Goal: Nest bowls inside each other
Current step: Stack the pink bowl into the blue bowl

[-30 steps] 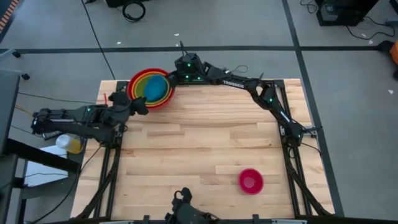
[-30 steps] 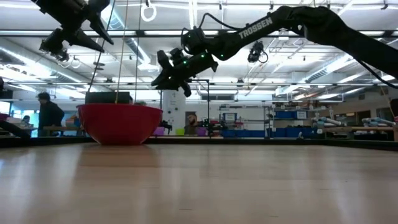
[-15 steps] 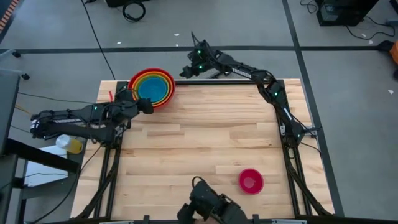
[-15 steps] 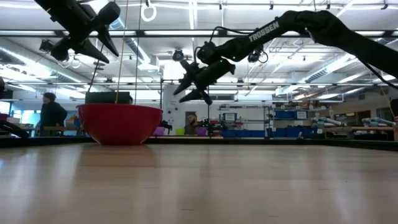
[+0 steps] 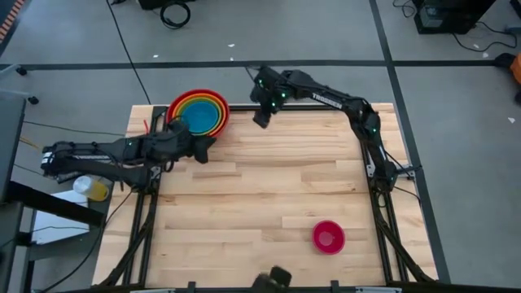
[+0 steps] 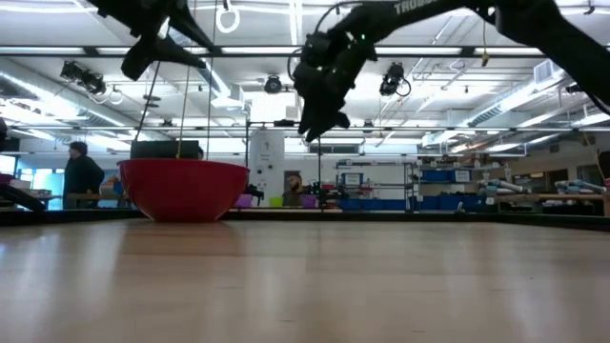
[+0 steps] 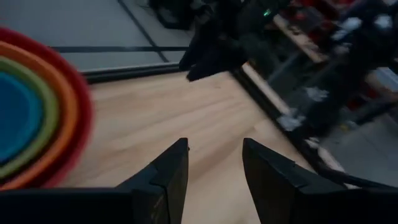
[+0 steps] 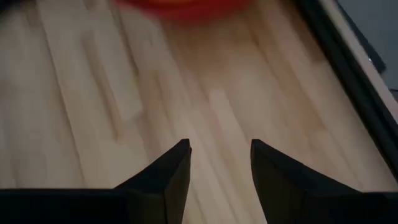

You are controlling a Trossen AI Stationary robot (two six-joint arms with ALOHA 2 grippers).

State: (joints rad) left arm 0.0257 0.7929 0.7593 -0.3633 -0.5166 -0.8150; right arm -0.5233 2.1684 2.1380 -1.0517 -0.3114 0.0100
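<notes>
A nested stack of bowls (image 5: 198, 114), red outermost, then orange, green and blue, stands on its base at the table's far left corner; the red bowl (image 6: 183, 189) also shows in the low view. A small magenta pink bowl (image 5: 328, 237) sits alone near the front right. My left gripper (image 5: 205, 149) hangs open just in front of the stack, empty (image 7: 214, 152). My right gripper (image 5: 262, 118) hangs open over the far edge, right of the stack, with bare wood between its fingers (image 8: 219, 152).
The light wooden table (image 5: 269, 187) has a dark frame along its edges. A yellow-and-white object (image 5: 89, 188) lies off the table's left side. A person (image 6: 81, 176) stands far behind the table in the room.
My right gripper has left the stack of bowls, gone toward the table's right along the far edge and tipped to point more steeply down; its fingers have opened. My left gripper has moved toward the table's right and near side, past the front of the stack, rolling as it went.
</notes>
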